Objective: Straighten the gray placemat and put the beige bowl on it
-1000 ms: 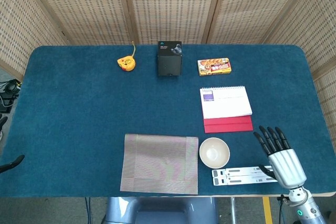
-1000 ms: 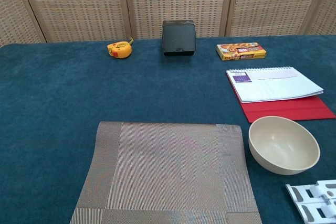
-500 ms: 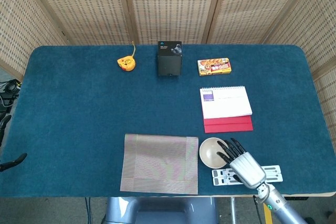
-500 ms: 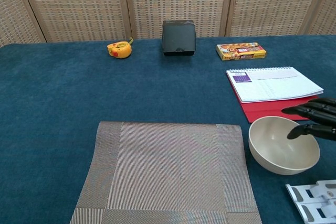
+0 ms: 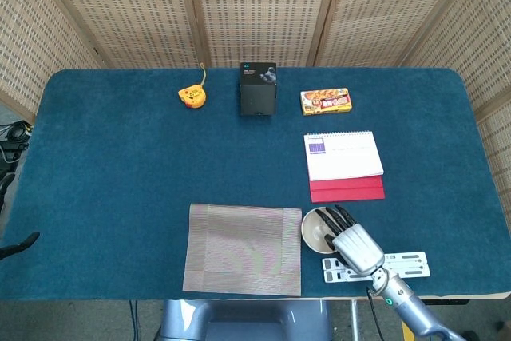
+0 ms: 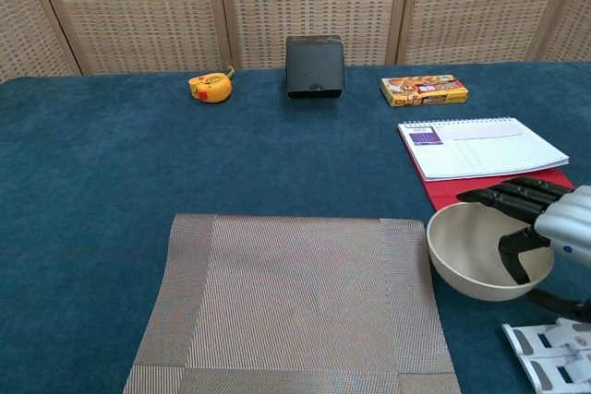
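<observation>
Since a moment ago the right hand [image 6: 540, 228] has slid further left over the beige bowl [image 6: 466, 256], and the bowl has shifted slightly toward the gray placemat [image 5: 243, 248]. Its dark fingers [image 5: 329, 220] reach into the bowl with the thumb at the near rim; whether they actually grip it cannot be told. The bowl sits just right of the placemat, which lies flat near the table's front edge. A white folding stand [image 5: 403, 263] lies beside the hand, a spiral notepad on a red folder [image 5: 344, 157] beyond. The left hand is barely in sight at the far left.
</observation>
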{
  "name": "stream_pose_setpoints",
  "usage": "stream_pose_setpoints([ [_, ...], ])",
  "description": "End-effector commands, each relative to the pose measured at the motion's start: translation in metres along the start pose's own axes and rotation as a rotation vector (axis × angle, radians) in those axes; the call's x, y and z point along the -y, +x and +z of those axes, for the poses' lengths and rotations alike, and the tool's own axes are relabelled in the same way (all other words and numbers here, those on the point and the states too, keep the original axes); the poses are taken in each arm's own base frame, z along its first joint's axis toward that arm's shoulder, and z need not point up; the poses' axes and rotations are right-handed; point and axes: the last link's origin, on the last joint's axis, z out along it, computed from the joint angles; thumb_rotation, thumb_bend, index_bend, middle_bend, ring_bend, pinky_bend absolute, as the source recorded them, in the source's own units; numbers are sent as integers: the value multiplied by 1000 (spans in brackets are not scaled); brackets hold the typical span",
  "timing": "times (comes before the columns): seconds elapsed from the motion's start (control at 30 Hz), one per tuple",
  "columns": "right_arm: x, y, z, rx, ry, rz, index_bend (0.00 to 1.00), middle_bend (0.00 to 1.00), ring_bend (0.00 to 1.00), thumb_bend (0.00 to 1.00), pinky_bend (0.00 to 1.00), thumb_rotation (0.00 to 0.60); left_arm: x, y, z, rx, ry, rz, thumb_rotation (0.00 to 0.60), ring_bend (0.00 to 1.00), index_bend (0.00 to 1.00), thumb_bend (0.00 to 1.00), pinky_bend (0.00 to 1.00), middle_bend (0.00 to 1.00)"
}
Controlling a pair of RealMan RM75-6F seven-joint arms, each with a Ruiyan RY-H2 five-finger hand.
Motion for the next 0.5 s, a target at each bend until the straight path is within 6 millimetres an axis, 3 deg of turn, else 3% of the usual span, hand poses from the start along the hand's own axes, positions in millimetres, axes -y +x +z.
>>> stream_pose_setpoints([
  [0.03, -2, 4, 2, -47, 7, 27, 700, 0, 0, 612, 0, 600, 0, -1, 0, 2, 0, 1, 600, 0, 0, 0, 0, 0],
  [0.33, -21, 31, 12, -190, -18, 80, 717, 0, 0, 619, 0, 600, 0, -5, 4, 17, 9, 10, 600, 0, 0, 0, 0, 0],
  [0.4, -30, 41, 21, -217, -39, 82, 717, 0, 0, 620, 0, 600, 1, -6, 7, 19, 16, 15, 600, 0, 0, 0, 0, 0],
  [0.5, -58, 61, 52, -237, -101, 60, 716, 0, 0, 620, 0, 600, 1, -9, 12, 29, 27, 14, 600, 0, 0, 0, 0, 0],
])
